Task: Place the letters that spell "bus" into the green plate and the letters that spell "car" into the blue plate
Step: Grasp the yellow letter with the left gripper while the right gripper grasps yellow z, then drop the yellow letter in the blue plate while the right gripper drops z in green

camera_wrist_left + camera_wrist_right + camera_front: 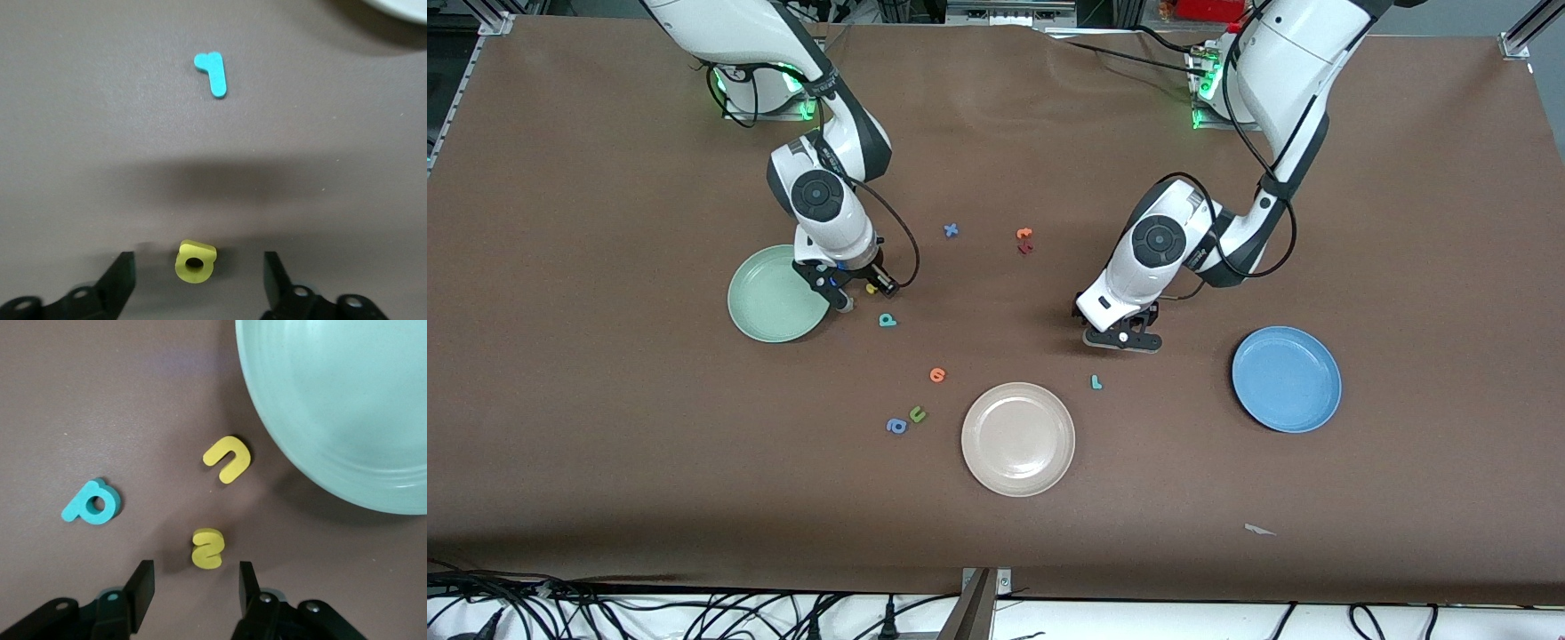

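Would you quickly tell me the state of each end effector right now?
Left end effector: open, low over the table, fingers either side of the yellow "a", holding nothing.
Right end effector: open, beside the green plate, straddling the yellow "s", holding nothing.

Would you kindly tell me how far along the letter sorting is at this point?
Done: nothing; the round mint-green plate and round sky-blue plate hold no letters. In hand: the open right pincer straddles the yellow foam "s" beside the green plate; the open left pincer straddles the yellow foam "a". Left: those, plus the teal foam "b", yellow foam "u", teal foam "r" and several other letters on the table.
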